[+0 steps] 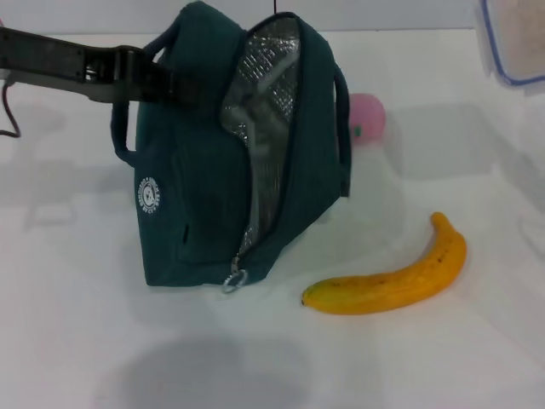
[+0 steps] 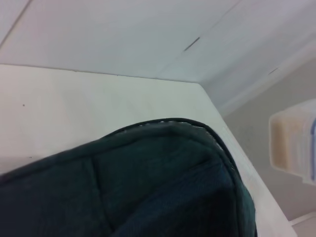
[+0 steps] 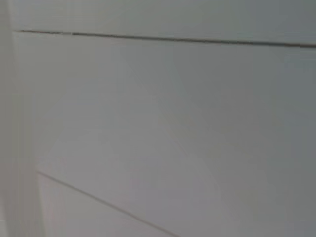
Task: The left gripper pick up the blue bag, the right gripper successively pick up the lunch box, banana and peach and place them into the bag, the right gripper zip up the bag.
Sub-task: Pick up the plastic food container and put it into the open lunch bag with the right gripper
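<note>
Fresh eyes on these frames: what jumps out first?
The blue bag stands mid-table, unzipped with its silver lining showing, and the left gripper reaches in from the left to its upper edge. The banana lies on the table to its right, and the peach peeks out behind it. The lunch box is raised at the top right corner, cut off by the frame.

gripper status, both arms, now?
Left gripper: shut on the bag, at its top by the handle.
Right gripper: not in view; lunch box raised at the head view's upper right.
</note>
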`<state>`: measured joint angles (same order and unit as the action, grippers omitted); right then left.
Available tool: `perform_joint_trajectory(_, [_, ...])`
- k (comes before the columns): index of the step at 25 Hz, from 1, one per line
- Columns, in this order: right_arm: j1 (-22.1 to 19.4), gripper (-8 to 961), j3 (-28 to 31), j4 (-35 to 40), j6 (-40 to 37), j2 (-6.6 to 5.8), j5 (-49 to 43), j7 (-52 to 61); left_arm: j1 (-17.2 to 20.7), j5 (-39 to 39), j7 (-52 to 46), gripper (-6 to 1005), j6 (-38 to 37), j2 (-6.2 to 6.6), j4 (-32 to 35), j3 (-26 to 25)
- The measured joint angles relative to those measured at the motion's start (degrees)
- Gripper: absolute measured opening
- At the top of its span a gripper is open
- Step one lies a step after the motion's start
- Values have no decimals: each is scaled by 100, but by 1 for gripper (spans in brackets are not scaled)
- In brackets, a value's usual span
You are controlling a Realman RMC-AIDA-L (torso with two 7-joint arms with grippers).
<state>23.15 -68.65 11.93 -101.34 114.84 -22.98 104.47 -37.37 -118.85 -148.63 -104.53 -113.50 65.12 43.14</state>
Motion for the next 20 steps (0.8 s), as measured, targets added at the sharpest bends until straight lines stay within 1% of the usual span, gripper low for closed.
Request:
perform_joint_trajectory(2, [103,92,-51,86,29,28,-40,36,-15,2,-3,33,-3,-26,-5,11])
perform_joint_trajectory(5, [430,92,-268,92,99,68,-86,55,-52,12,-9,33,-2,-57,-15,24])
perform_joint_trajectory(6, [690,92,-467,86,206,100,-89,74,-65,17,-12,33,-2,-66,-19,25])
perform_joint_trajectory(7, [690,92,-467,86,206,100,-89,74,-87,18,-15,33,-3,-77,-34,27])
perform_joint_trajectory(12, [1264,92,-853,106,486,134,-43,96,-219,21,11,33,-1,-93,-187,29])
perform_joint_trajectory(13, [1264,92,-853,106,486,134,-43,96,-241,21,21,33,0,-93,-216,29])
perform_joint_trajectory(15, [1544,92,-1036,93,619,136,-23,98,-261,21,29,33,2,-93,-240,29])
perform_joint_trajectory(20, [1691,93,-1465,134,1004,135,-16,100,-268,77,49,33,4,-97,-245,25])
